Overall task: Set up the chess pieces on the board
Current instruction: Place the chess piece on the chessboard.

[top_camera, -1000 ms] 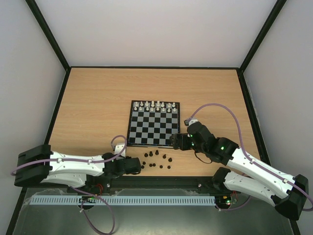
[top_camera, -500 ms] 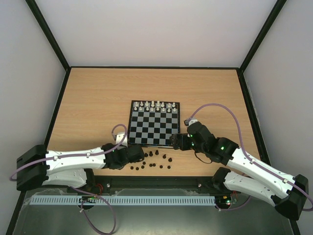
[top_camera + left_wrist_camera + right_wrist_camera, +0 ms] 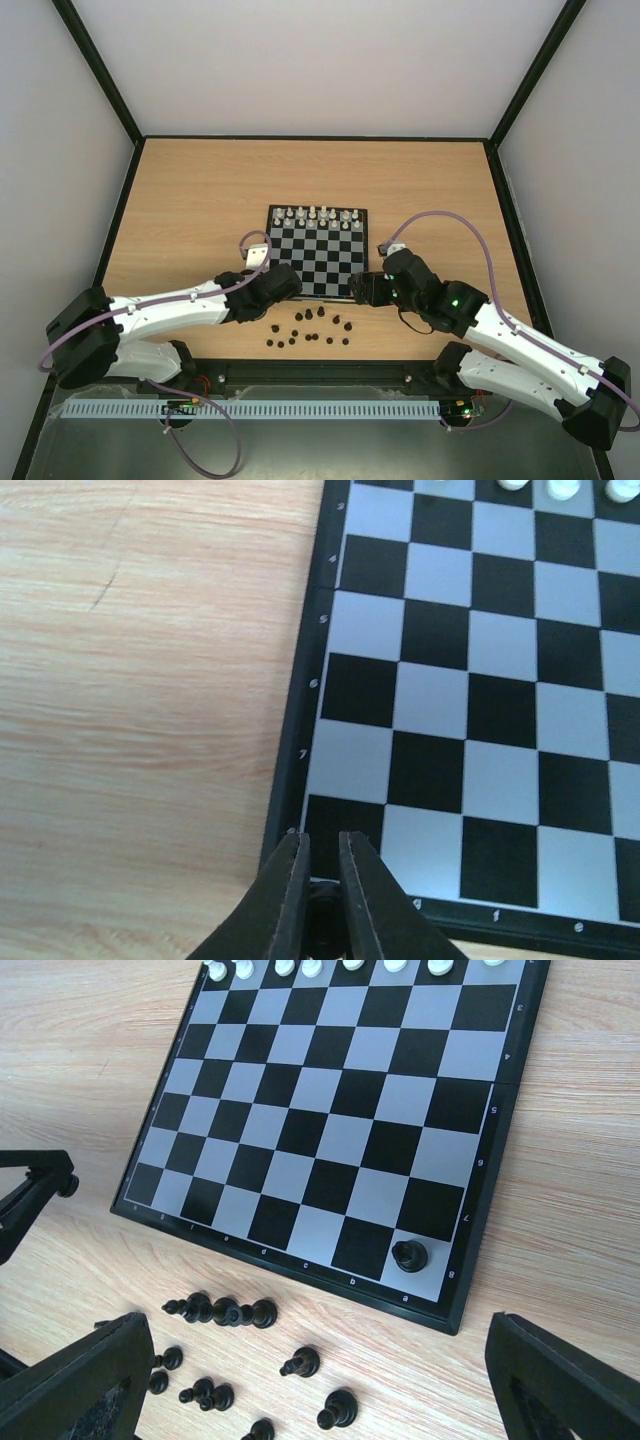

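Wood-grain table (image 3: 200, 200) inside pale walls, the board (image 3: 315, 255) at its centre. Left arm (image 3: 170, 305) stretches low from the near-left base up to the board's near-left corner. Left gripper (image 3: 320, 838) hangs over that corner's border, fingers (image 3: 290, 880) almost together with only a thin slit between. Something dark sits low in the slit, and I cannot tell if it is a piece or just the border. Right arm (image 3: 500, 330) is bent at the elbow, reaching in from the near right. Right gripper (image 3: 318, 1335) is spread wide by the near-right corner, nothing between the fingers.

Chess pieces (image 3: 310, 330): one black piece (image 3: 408, 1256) stands on the near-right corner square. The rest are scattered on the table just in front of the board's near edge. I count roughly a dozen, several bunched in a row, so the count is unsure. One is cut off at the bottom edge of the right wrist view.

White pieces (image 3: 315, 216) line the far edge, too small overhead to count and cropped at the top of both wrist views.
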Robot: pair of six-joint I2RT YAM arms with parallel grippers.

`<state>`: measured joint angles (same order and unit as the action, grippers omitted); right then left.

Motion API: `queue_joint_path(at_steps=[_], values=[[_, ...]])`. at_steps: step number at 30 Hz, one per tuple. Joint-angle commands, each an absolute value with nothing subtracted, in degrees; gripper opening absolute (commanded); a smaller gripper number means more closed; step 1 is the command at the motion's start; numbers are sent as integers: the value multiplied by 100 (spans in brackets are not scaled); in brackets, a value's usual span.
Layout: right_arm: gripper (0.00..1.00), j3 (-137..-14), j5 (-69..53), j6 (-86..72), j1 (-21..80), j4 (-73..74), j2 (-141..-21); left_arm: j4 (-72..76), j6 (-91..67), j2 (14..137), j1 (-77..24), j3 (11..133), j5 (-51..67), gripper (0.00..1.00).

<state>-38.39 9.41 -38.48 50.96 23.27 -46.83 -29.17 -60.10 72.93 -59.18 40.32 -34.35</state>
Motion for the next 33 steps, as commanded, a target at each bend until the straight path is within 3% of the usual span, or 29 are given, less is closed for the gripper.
queue_joint_path(at_steps=[1,33], values=[[91,-3820,1097,-3916,5080,2404,-4621,-2473,-5574,7514,-5852,4203,-3725,10],[91,-3720,1088,-3924,5083,2367,-4693,-1264,-5756,8636,-6106,3573,-4188,10]])
